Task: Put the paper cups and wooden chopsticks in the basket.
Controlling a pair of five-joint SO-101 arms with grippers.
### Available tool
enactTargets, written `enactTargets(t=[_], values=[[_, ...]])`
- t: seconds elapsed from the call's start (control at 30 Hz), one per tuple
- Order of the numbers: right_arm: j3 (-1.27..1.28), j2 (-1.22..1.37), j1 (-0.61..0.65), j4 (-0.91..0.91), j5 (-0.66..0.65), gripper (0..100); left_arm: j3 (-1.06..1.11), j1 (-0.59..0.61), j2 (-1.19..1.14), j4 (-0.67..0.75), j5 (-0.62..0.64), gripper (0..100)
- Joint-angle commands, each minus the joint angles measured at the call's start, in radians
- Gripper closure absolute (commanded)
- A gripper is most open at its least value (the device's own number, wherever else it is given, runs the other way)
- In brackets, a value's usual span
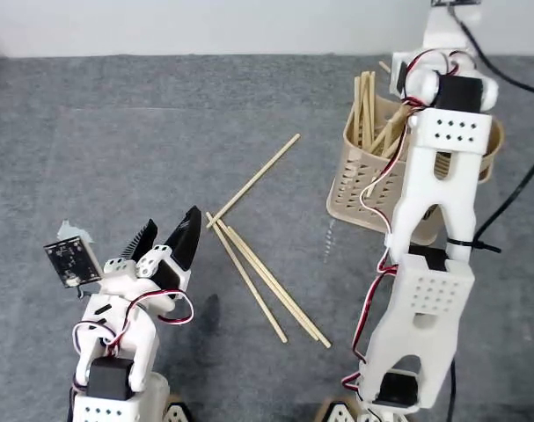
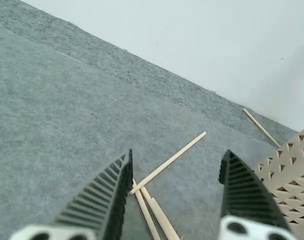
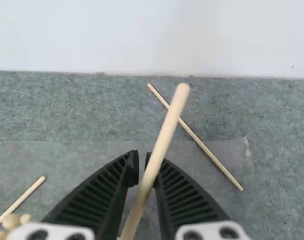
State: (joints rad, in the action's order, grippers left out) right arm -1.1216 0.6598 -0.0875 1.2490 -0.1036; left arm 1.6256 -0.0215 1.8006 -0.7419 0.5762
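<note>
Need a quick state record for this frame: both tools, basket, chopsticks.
left tool: open, above the mat, pointing toward the loose chopsticks
right tool: shut on held chopstick, at the basket
basket: upright, with standing chopsticks inside
loose chopsticks: about four, lying between the arms
stray chopstick: flat on the mat beyond the basket

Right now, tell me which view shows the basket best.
The high view: the basket stands by the right arm, chopsticks upright inside, partly hidden behind the arm. The left wrist view catches just a corner of its lattice wall.
</note>
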Motion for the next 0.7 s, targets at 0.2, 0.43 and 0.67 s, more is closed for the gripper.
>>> enactTargets(t=[0.2, 0.43, 0.67], values=[[-0.133, -0.012, -0.002, 0.081, -0.006, 90.1, 0.031, -0.035, 0.015, 0.060, -0.040, 73], [-0.149, -0.010, -0.002, 0.105, -0.006, 90.5, 0.053, -0.041, 0.015, 0.092, -0.057, 73], [-0.150, -0.010, -0.001, 0.105, -0.011, 95.1, 0.053, -0.041, 0.015, 0.092, -0.058, 73]])
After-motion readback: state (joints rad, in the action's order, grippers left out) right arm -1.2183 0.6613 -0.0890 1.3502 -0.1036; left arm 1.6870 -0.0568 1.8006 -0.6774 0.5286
